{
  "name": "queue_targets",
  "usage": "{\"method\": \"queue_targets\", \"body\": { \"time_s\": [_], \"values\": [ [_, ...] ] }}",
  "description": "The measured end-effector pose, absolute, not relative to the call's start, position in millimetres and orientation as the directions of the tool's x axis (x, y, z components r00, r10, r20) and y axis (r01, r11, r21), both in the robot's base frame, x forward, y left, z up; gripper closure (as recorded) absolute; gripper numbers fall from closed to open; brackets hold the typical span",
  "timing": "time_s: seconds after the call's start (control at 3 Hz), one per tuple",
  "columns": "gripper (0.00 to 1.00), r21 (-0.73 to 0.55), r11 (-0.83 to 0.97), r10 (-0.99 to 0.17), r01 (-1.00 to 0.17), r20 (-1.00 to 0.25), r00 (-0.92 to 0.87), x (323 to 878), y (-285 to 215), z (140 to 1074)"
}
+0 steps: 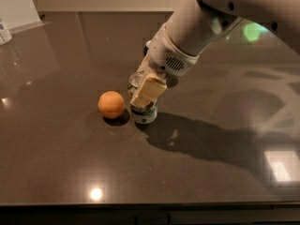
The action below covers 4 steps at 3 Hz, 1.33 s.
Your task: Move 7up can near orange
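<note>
The 7up can (144,114) stands upright on the dark tabletop, silver with green and white print, its top mostly covered by my gripper. My gripper (146,91), with cream-coloured fingers (149,91), comes down from the upper right and is opening around the can. The orange (111,104) sits just left of the can, a small gap apart. The dark blue can is hidden behind my arm.
The white arm (197,27) reaches in from the upper right and casts a shadow to the right of the can. A small white container (3,31) stands at the far left edge. The table's front edge (150,204) runs along the bottom.
</note>
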<state>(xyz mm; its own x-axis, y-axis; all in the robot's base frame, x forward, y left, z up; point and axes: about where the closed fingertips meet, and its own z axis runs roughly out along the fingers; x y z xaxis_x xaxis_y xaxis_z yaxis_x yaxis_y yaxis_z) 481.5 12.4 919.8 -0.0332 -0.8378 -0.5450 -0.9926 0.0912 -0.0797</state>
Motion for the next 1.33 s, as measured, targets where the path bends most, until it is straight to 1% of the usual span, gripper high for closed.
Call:
{"method": "queue_targets", "body": {
  "time_s": [0.67, 1.0, 1.33],
  "values": [
    [0.35, -0.089, 0.093, -0.836, -0.992, -0.548, -0.029, 493.5, 20.3, 913.8],
    [0.13, -0.091, 0.091, -0.837, -0.992, -0.547, -0.027, 492.2, 21.2, 914.6],
    [0.0, -0.092, 0.089, -0.837, -0.992, -0.546, -0.024, 491.2, 22.2, 915.2]
  ]
}}
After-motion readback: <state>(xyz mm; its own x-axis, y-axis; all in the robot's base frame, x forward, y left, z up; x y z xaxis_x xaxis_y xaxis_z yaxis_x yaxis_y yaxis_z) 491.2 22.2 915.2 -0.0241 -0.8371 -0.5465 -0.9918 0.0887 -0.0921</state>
